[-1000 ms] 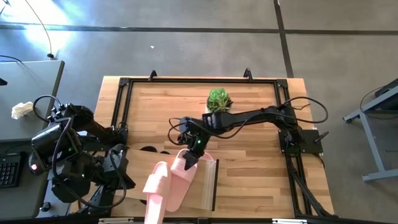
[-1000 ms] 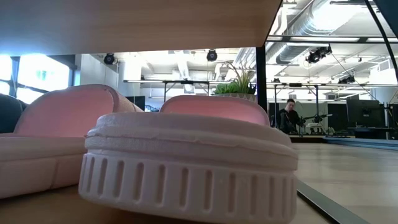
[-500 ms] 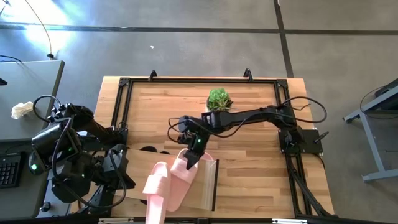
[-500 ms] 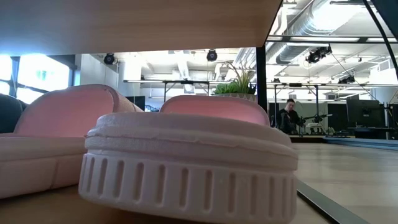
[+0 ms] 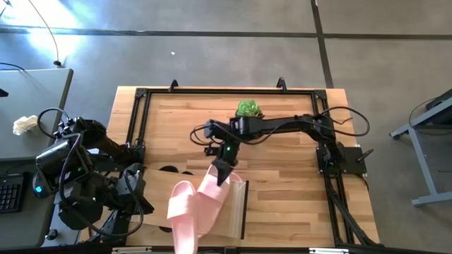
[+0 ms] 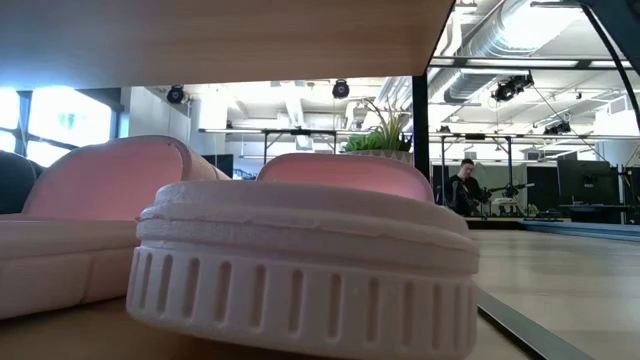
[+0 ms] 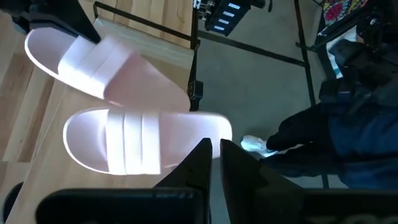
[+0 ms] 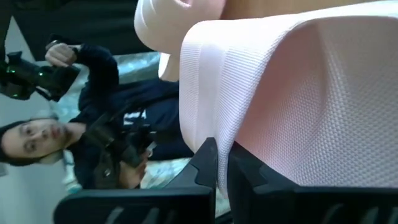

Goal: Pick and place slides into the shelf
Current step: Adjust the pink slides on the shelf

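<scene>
Two light pink slides lie side by side on the shelf's top panel (image 5: 237, 212). My right gripper (image 5: 222, 176) is shut at the far end of the right one (image 5: 212, 201). The left one (image 5: 185, 215) lies flat on its sole, touching its neighbour. My left gripper (image 7: 216, 155) hangs shut over the table's left side, left of the slides (image 7: 137, 143) and holding nothing. In the low view, two more pink slides (image 6: 300, 260) (image 6: 90, 220) rest on their soles under the shelf's top. My right gripper pinches the edge of the right slide's ribbed strap (image 8: 211, 118) between its two fingers, at the slide's far end (image 7: 46, 50). The fingers slant down from the table's far side. The slide lies on the shelf top.
A small potted plant (image 5: 248, 110) stands at the table's far middle, just beyond my right arm. Dark rounded shapes (image 5: 169, 169) show at the shelf's far edge. A person (image 8: 93, 124) stands close to the table's near side. The black frame (image 5: 138, 99) rims the table.
My right gripper has shut on the right slide's far end, and its wrist has swung toward the table's far right and turned. Both slides on the shelf top have turned a little, their near ends swinging toward the table's right.
</scene>
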Robot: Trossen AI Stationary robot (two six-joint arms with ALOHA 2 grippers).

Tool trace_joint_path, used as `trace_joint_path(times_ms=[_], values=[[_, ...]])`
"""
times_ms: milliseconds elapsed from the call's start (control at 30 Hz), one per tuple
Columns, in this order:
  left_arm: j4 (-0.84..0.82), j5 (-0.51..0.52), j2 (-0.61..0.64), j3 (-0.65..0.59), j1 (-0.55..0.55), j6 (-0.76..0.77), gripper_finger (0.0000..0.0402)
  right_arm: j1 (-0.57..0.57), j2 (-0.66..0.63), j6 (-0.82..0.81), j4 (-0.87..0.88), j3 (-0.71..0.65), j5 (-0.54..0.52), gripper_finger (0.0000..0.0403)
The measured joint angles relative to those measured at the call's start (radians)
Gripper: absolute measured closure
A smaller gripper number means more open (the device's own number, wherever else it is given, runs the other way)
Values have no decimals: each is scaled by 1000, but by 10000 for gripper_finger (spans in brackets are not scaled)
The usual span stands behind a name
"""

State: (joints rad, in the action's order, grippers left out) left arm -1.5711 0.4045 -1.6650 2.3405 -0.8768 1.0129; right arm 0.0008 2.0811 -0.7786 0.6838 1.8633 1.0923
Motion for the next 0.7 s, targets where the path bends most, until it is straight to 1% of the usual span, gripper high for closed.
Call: trace_joint_path(times_ms=[167, 267, 400, 533, 700], values=[[0, -1, 0, 0, 0, -22, 380, -6, 0, 28, 97, 0, 78, 402], [0, -1, 0, 0, 0, -74, 380, -2, 0, 68, 149, 0, 76, 402], [1, -20, -8, -1, 0, -155, 380, -1, 0, 92, 165, 0, 75, 402], [6, -3, -34, -59, 4, -154, 380, -1, 0, 107, 175, 0, 105, 403], [0, 33, -95, -167, 30, -85, 380, 0, -2, 114, 176, 0, 122, 403]])
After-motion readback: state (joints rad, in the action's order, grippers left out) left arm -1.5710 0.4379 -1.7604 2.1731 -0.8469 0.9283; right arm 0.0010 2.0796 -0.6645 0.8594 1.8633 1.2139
